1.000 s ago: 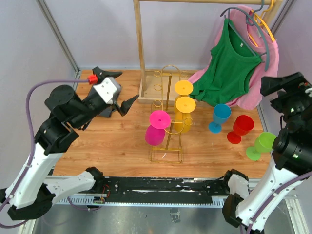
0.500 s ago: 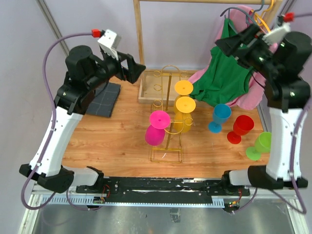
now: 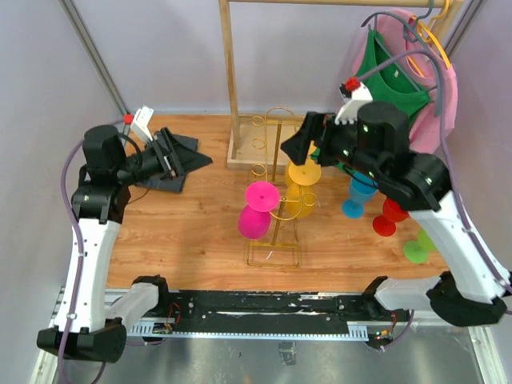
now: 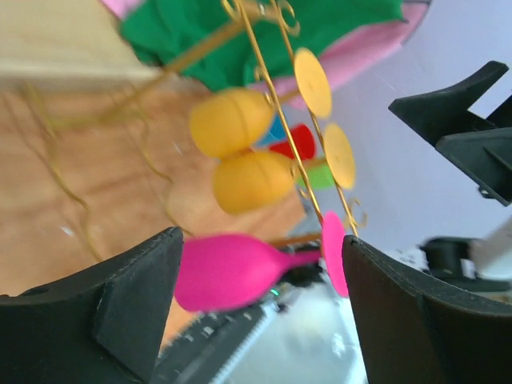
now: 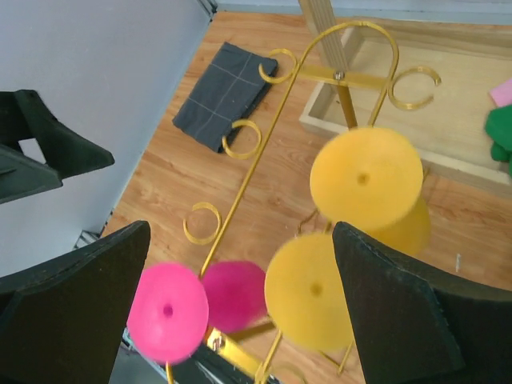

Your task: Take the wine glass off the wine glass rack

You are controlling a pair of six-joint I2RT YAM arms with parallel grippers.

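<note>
- Left gripper [image 3: 188, 154]: jaws spread wide and holding nothing; it hovers over the table's left side, pointed at the rack and well apart from it.
- Dark grey folded cloth [image 5: 228, 92]: lies flat on the wooden table [image 3: 200, 232], below the left gripper.
- Thin gold wire wine glass rack [image 3: 278, 228]: stands mid-table with three glasses hanging on it.
- Pink plastic wine glass [image 3: 254, 222]: hangs on the rack's near left side, untouched.
- Two yellow plastic wine glasses [image 5: 366, 176]: hang on the rack behind the pink one.
- Right gripper [image 3: 298, 144]: jaws released and empty, poised above the rack top without touching it.
- Blue [image 3: 356, 196], red [image 3: 392, 216] and green [image 3: 420, 248] glasses: stand on the table to the right, clear of the rack.
- Progress: no hanging glass is grasped yet; approach, grip and lift-off all remain.
</note>
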